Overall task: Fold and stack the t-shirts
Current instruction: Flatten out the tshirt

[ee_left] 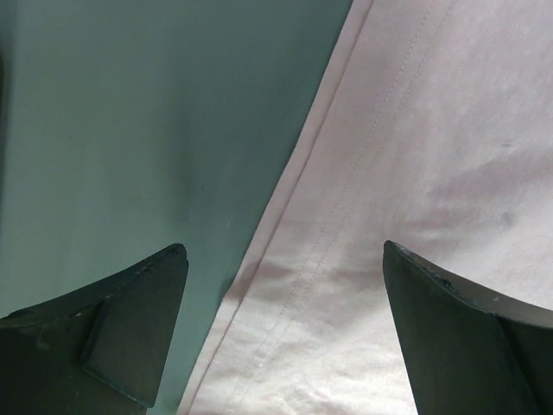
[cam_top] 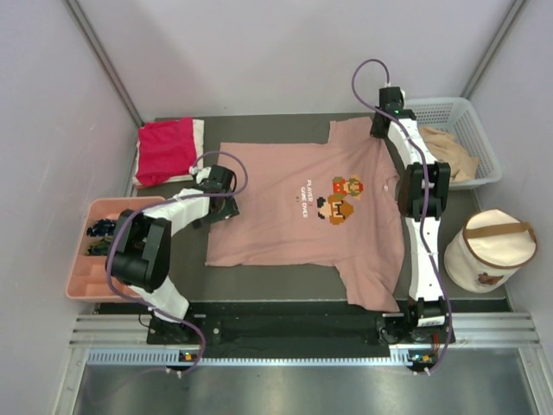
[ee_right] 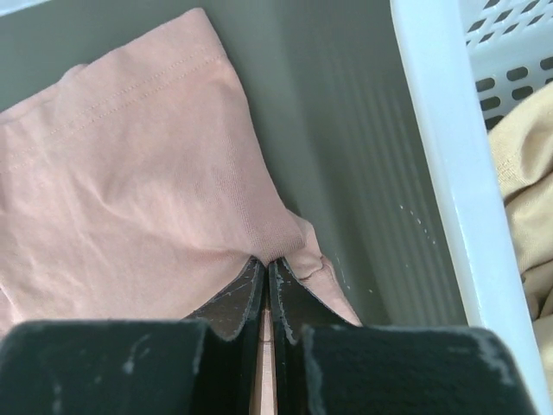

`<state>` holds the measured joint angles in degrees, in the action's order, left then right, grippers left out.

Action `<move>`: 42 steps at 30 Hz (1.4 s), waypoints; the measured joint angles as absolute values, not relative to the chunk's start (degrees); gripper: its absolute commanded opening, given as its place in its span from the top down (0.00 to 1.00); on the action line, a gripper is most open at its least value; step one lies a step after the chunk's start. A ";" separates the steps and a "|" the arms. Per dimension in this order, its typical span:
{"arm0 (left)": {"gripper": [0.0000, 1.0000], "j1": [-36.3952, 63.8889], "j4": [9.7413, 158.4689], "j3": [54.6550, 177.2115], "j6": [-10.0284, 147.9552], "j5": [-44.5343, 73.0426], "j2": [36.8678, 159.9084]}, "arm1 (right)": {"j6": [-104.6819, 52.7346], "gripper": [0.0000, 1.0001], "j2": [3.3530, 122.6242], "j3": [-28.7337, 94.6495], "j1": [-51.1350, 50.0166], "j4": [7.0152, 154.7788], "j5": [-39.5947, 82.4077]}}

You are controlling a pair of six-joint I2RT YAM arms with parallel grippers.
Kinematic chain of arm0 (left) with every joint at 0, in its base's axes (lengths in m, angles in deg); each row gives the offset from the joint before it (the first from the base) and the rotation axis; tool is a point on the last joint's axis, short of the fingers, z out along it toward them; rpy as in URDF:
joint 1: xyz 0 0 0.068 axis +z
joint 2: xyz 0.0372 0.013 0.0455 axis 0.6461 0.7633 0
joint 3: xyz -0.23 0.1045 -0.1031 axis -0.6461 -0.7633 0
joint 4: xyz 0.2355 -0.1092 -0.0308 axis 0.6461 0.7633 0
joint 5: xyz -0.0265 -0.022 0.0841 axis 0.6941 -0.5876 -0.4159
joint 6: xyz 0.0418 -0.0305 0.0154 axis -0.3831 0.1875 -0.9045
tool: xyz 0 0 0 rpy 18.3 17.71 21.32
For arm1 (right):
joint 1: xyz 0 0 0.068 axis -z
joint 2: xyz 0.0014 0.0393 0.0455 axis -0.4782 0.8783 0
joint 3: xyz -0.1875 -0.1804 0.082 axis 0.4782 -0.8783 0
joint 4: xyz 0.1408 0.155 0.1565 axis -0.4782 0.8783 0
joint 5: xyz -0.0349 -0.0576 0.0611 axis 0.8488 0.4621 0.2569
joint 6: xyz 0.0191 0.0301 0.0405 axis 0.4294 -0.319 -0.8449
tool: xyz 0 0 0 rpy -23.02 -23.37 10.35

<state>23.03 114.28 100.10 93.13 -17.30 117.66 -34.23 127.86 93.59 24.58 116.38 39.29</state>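
A dusty-pink t-shirt [cam_top: 294, 216] with a pixel-art print lies spread flat on the dark table [cam_top: 276, 123]. My left gripper [cam_top: 223, 207] hovers over its left hem. In the left wrist view this gripper [ee_left: 283, 259] is open, one finger over bare table and the other over the pink cloth [ee_left: 415, 173], holding nothing. My right gripper [cam_top: 378, 130] is at the far right sleeve. The right wrist view shows it [ee_right: 268, 261] shut on a pinch of the pink sleeve [ee_right: 138, 181]. A folded red t-shirt [cam_top: 166, 149] rests on a white one [cam_top: 199, 130] at the back left. A tan t-shirt [cam_top: 451, 154] lies in the basket.
The white plastic basket [cam_top: 480, 121] stands at the back right, its wall [ee_right: 441, 130] close beside my right gripper. A round cream bag with a brown strap [cam_top: 488, 251] sits at the right. A pink tray [cam_top: 79, 281] with small dark items is at the left edge.
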 measured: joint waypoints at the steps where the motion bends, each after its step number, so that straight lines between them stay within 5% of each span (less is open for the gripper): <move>1: 0.01 23.03 114.24 100.36 93.09 -17.32 118.01 | -34.23 1.00 127.86 93.59 24.58 116.25 39.24; 14: 0.01 23.08 113.19 101.96 92.93 -17.47 120.67 | -34.67 1.00 128.71 93.59 24.58 108.81 38.26; 16: 0.01 23.10 113.17 101.96 92.93 -17.45 120.67 | -34.82 0.72 129.34 93.59 24.58 108.25 38.22; 17: 0.01 23.10 113.17 101.96 92.93 -17.45 120.67 | -34.97 0.43 129.69 93.59 24.58 107.87 38.17; 20: 0.01 23.12 113.15 101.96 92.93 -17.45 120.67 | -35.13 0.15 130.17 93.57 24.60 107.31 38.06; 23: 0.01 23.12 113.15 101.96 92.93 -17.45 120.67 | -34.91 0.03 129.80 92.32 24.58 104.68 37.98; 42: 0.01 23.34 113.89 101.48 92.34 -17.25 113.46 | -34.32 0.01 109.72 81.24 23.27 103.66 23.20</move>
<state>23.34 113.89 101.48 92.34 -17.25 113.46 -34.32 109.72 81.24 23.27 103.66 23.20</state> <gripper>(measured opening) 0.990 0.987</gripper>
